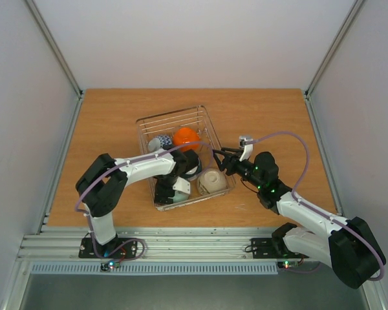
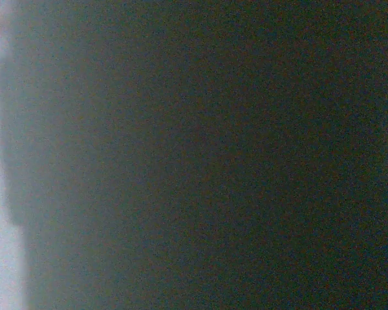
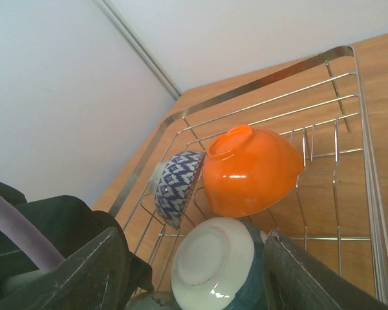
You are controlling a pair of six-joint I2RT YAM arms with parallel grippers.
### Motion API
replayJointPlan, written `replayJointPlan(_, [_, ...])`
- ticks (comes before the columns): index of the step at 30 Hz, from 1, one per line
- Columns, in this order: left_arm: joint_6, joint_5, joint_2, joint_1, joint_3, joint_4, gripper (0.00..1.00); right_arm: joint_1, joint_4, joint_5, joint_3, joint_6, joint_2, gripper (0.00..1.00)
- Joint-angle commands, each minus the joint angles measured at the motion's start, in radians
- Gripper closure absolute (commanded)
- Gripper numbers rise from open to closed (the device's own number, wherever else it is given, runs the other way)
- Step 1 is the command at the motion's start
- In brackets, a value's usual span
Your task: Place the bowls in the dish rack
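Your right tool point(image 3: 194, 248) is partly open and holds nothing. It hangs at the right side of the dish rack point(image 1: 171, 113), which sits in the middle of the desk point(image 1: 116, 129). One finger shows on each side of the white bowl with a teal band point(image 3: 210, 268). That bowl stands on its edge in the rack. Behind it, the orange bowl point(image 3: 249, 171) also stands on its edge, and the blue-patterned bowl point(image 3: 178, 187) is just to its left. The beige bowl point(image 1: 212, 181) lies in the near right corner of the rack. Your left tool point(image 1: 171, 192) reaches down into the near part of the rack. Its camera shows only dark, so you cannot tell if it is open or closed.
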Motion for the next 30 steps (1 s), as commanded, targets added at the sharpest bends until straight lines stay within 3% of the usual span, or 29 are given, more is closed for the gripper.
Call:
replayJointPlan(1, [0.013, 0.084, 0.01, -0.005, -0.031, -0.002, 0.01, -0.004, 0.013, 0.005, -0.009, -0.006, -0.013, 0.41])
replayJointPlan(12, [-0.017, 0.166, -0.033, 0.006, 0.085, -0.015, 0.01, -0.003, 0.01, 0.003, -0.008, -0.005, -0.009, 0.41])
replayJointPlan(19, [-0.021, 0.118, -0.028, 0.021, 0.108, -0.013, 0.01, -0.003, 0.019, -0.003, -0.01, 0.0, 0.002, 0.41])
replayJointPlan(30, [-0.039, 0.17, -0.063, 0.095, 0.225, -0.033, 0.01, -0.002, 0.023, -0.013, -0.006, 0.0, 0.015, 0.41])
